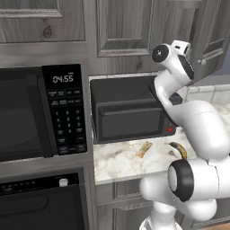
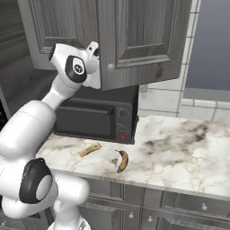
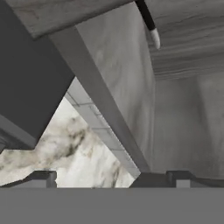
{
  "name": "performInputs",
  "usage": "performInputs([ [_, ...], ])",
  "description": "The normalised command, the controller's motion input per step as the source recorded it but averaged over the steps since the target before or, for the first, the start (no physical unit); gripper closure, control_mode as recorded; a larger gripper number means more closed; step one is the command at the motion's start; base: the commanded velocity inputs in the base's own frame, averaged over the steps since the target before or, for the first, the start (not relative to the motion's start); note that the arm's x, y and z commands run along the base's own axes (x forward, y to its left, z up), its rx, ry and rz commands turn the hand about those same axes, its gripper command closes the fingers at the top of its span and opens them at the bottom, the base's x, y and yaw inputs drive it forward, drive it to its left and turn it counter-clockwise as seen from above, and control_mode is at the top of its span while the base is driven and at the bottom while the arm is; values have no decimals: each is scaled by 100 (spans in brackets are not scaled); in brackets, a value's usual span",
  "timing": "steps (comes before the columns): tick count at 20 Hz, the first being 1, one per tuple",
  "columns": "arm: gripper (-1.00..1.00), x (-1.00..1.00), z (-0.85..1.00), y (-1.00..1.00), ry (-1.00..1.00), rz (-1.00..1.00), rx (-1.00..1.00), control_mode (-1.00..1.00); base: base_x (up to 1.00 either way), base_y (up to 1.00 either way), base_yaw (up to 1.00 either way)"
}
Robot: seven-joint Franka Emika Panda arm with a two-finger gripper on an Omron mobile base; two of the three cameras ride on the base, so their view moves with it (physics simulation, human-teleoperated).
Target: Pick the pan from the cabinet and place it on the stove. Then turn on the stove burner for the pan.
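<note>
The grey wood-grain cabinet has its door (image 2: pixel 143 40) swung open above the counter. My white hand (image 2: pixel 93 51) reaches up past the door's edge into the cabinet (image 1: pixel 211 40). In the hand view I look into the grey interior, and the pan's thin handle (image 3: pixel 150 26), dark with a pale tip, pokes in at the top. The pan's round body is hidden. My gripper (image 3: pixel 111 178) is open and holds nothing, well short of the handle. The stove and its burner are out of view.
A black toaster oven (image 2: pixel 96 114) stands on the marble counter (image 2: pixel 179 148) right under the cabinet. A banana (image 2: pixel 122 160) and a tan stick (image 2: pixel 90 149) lie near the counter's front. A black microwave (image 1: pixel 40 112) and a built-in oven (image 1: pixel 40 202) are to the left.
</note>
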Motion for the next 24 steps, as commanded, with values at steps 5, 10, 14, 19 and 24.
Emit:
performInputs([
  [5,-100,-61,-1,-65,0,-13,0,-100,0,0,0],
  [10,-100,-69,0,-73,0,-15,0,-100,0,0,0],
  [14,-100,-49,0,-89,0,-12,1,-100,0,0,0],
  [19,-100,-37,0,-99,1,-10,4,-100,0,0,0],
  [24,-100,-24,0,-99,3,-9,7,-100,0,0,0],
])
